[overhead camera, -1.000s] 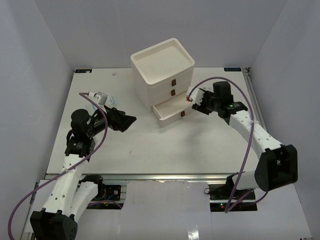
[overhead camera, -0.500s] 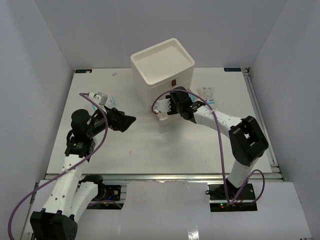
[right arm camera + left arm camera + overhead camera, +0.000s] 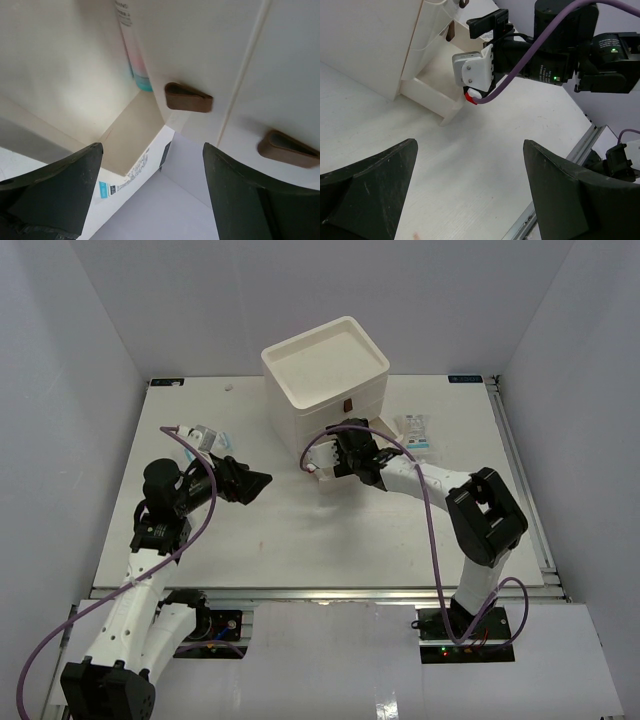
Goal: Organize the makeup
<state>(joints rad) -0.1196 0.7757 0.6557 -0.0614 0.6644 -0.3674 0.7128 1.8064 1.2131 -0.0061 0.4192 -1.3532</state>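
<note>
1. Makeup, seen from above, sat in separate spots on the white table (image 3: 300, 540). Clear packets (image 3: 413, 429) lay just right of the cream drawer box (image 3: 325, 370), and small white-and-blue items (image 3: 203, 434) lay near the left edge. Pale grey walls (image 3: 80, 340) closed in three sides. The box stood at the far middle with its bottom drawer (image 3: 326, 482) pulled out. Compared with a second earlier, the right arm (image 3: 485, 515) had folded, its elbow now raised on the right. The right gripper (image 3: 330, 455) had swung from the box's right flank to over the open drawer, uncovering the packets. The left arm (image 3: 165, 500) had not shifted. It bent inward, and the left gripper (image 3: 250, 483) hovered over bare table left of the drawer, pointing towards it.

2. In the left wrist view, the left fingers (image 3: 365, 190) stood wide apart over white tabletop with nothing between them. Ahead were the box's side, the open drawer and the right gripper reaching over that drawer.

3. In the right wrist view, the right fingers (image 3: 50, 195) were spread, gripping nothing. Beyond them, a white-and-pink tube (image 3: 132, 45) with a teal end lay inside the cream drawer, clear of the fingers. Two brown handles (image 3: 189, 97) showed on the drawer fronts.
</note>
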